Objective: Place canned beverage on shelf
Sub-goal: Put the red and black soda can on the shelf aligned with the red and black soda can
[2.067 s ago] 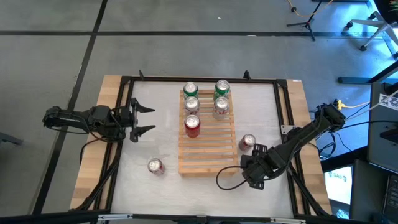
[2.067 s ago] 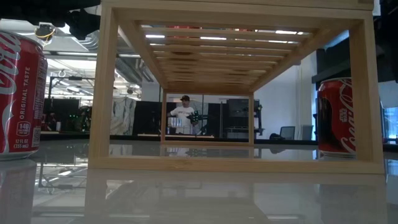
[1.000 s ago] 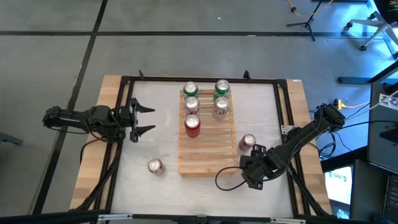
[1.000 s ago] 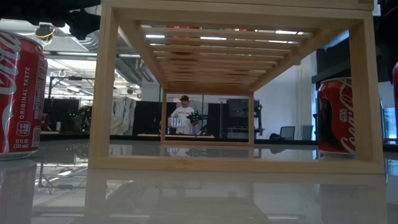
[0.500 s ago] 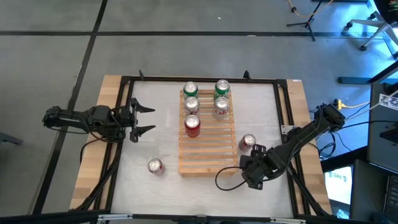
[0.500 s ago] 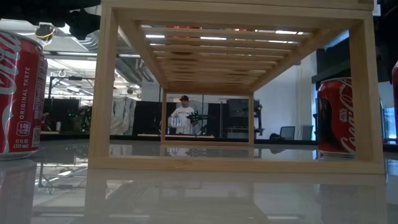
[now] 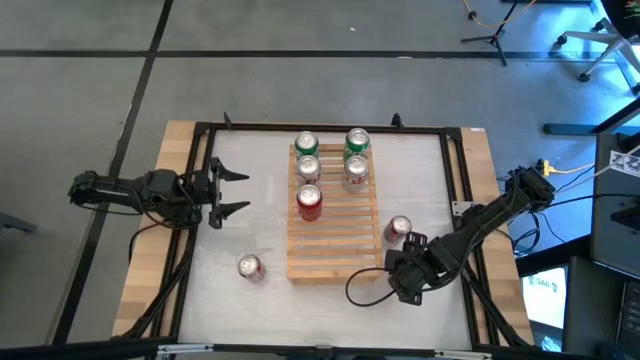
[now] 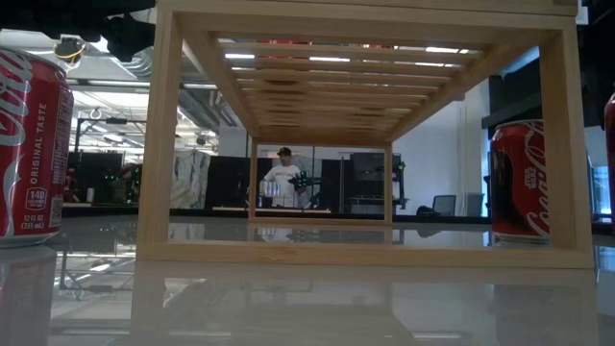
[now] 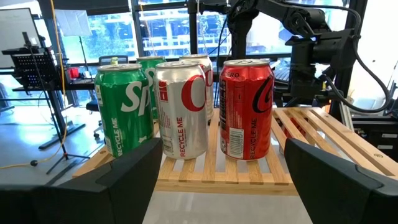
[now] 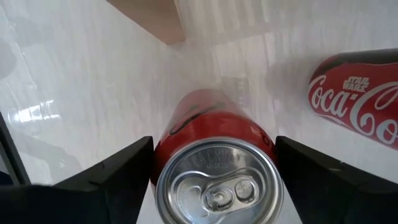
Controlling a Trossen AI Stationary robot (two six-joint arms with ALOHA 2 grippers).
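The pale slatted shelf (image 7: 335, 250) stands mid-table with two green, two silver and one red can (image 7: 309, 200) upright on its far half. My right gripper (image 7: 392, 286) is off the shelf's near right corner, shut on a red can (image 10: 208, 121) that its body hides in the high view. A sliver of that can shows at the low view's right edge (image 8: 611, 144). My left gripper (image 7: 236, 193) waits open at the table's left, facing the shelf (image 9: 311, 134). My right gripper pinches the red can's side wall just below its top rim (image 10: 163, 163) between its two fingers (image 10: 118, 177). The fingers come from above, slanting down along the can, whose top faces the wrist. I cannot tell whether its base is on the table.
A red can (image 7: 398, 229) stands on the white tabletop right of the shelf, close to my right gripper, and also shows in the right wrist view (image 10: 354, 99). Another red can (image 7: 250, 266) stands left of the shelf's near end. The shelf's near half is bare slats.
The red can in my right gripper has crept slightly farther into the low view's right edge. Nothing else has visibly moved.
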